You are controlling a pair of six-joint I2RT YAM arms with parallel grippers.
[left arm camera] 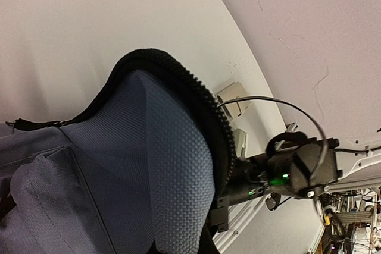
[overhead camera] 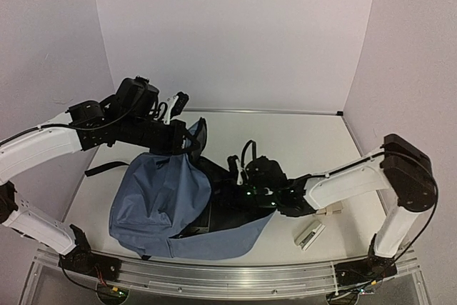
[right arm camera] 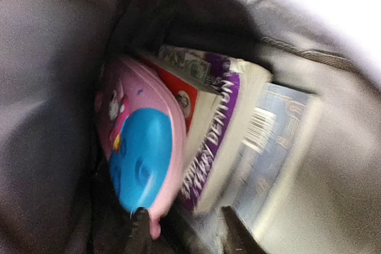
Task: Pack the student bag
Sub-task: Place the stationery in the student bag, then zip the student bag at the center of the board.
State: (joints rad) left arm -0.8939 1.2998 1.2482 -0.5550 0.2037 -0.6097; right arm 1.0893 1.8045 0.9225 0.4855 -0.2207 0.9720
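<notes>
1. Table [overhead camera: 300, 141]: white top, walled in pale at the back and sides. It carried everything listed below.
2. Student bag [overhead camera: 161, 198]: dusty-blue backpack with grey lining, lying at the near middle of the table, between the two arms. Its mouth faced the right arm. Part of its black zipper rim [left arm camera: 178, 81] stood raised at the far side, up against the left gripper.
3. Left gripper [overhead camera: 187, 141]: at the raised rim, above and behind the bag's body. The jaws were pressed together on the bag's edge. The fingers themselves were hidden by blue fabric in the left wrist view.
4. Right gripper [overhead camera: 243, 176]: reached in from the right, its tip inside the bag's mouth. In the right wrist view [right arm camera: 187, 233] the two dark fingertips stood parted, clamped on nothing, with the bag's lining all around them.
5. Book with purple spine [right arm camera: 220, 123]: on edge inside the bag, straight ahead of the right gripper. The lettering was too blurred to read in full.
6. Pale item with a barcode [right arm camera: 280, 141]: inside the bag, just right of the purple book. Kind not clear.
7. Pencil case [right arm camera: 143, 153]: pink with a blue patch, on edge, leaning on a red cover beside the purple book. Its lower end lay at one fingertip of the right gripper.
8. Small box [overhead camera: 310, 235]: on the table outside the bag, right of it, beneath the right arm.
9. Beige item [overhead camera: 330, 211]: just beyond the small box. Kind not clear.
</notes>
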